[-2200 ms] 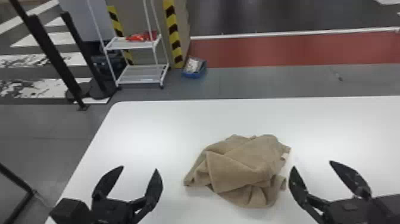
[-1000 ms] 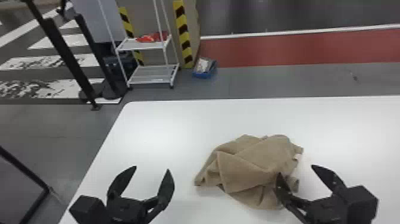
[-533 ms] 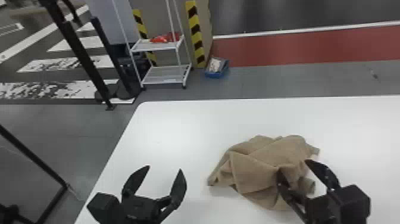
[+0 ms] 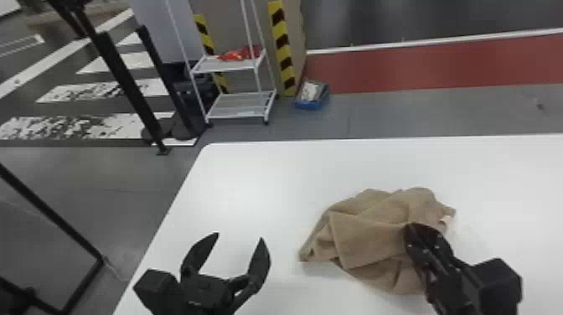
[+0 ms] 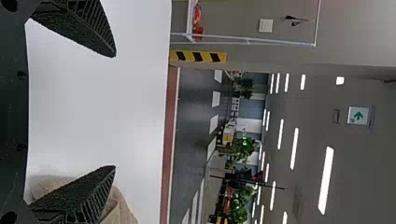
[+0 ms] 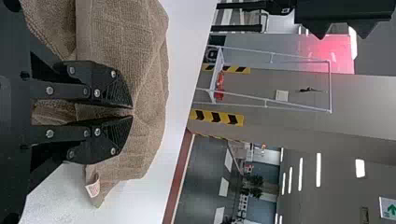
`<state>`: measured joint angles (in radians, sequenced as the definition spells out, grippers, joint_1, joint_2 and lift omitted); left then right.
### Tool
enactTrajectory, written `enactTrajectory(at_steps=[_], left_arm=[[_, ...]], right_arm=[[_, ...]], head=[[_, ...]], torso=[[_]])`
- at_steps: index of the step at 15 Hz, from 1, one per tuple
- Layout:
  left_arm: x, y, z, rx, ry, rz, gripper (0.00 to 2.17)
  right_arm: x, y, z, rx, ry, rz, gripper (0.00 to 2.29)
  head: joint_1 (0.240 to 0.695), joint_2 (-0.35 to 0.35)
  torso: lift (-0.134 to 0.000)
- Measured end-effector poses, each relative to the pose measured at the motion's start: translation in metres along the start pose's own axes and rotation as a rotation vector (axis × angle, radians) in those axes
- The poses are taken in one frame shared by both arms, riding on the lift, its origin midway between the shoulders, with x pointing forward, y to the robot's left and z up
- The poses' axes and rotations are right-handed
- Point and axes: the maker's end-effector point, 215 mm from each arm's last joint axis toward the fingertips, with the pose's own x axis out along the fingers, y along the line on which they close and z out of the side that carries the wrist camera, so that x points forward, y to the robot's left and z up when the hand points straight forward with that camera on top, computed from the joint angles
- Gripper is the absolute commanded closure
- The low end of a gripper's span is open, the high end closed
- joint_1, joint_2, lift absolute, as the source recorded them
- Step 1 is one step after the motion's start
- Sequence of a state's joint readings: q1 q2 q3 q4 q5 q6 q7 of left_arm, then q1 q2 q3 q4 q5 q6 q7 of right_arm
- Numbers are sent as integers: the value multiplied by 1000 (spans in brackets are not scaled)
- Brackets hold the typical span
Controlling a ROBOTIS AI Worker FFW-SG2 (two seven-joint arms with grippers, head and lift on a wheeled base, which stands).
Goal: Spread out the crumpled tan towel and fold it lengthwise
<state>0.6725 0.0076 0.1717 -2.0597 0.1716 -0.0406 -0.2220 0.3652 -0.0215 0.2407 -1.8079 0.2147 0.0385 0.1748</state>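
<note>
The tan towel (image 4: 368, 238) lies crumpled on the white table, right of centre in the head view. My right gripper (image 4: 412, 234) is over its right part. In the right wrist view the right gripper (image 6: 132, 112) has its fingertips together, pinching a fold of the towel (image 6: 144, 60); a small white tag hangs at one corner. My left gripper (image 4: 239, 236) stands open over the table, left of the towel and apart from it. In the left wrist view the left gripper (image 5: 115, 112) has nothing between its fingers, and part of the towel (image 5: 119, 207) shows behind one of them.
The white table (image 4: 251, 180) has its left edge running just past my left gripper. On the floor beyond are a white rack (image 4: 241, 104), a blue box (image 4: 312, 95) and black posts (image 4: 125, 79).
My right gripper has gone from open beside the towel to shut on its fold. In the head view, table, towel and left gripper have shifted rightward together with the background.
</note>
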Motion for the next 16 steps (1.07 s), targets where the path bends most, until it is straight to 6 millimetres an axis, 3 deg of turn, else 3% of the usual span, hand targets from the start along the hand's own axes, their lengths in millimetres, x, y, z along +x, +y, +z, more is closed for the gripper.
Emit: enactTrajectory(at_steps=[2, 7, 11, 16], left_arm=[[1, -1, 0, -1, 0, -3, 12], [1, -9, 0, -3, 0, -27, 12], [1, -19, -2, -7, 4, -59, 12], [2, -20, -1, -9, 3, -60, 16]], right_arm=[[0, -2, 20, 11, -59, 10, 1541], [-4, -13, 156, -5, -350, 51, 1541], [-7, -30, 203, -30, -417, 28, 1541], [-41, -58, 273, -60, -534, -16, 1541]], head=[[695, 289], [695, 290], [695, 266], [695, 236]], torso=[[-124], [-124], [-124], [-124]])
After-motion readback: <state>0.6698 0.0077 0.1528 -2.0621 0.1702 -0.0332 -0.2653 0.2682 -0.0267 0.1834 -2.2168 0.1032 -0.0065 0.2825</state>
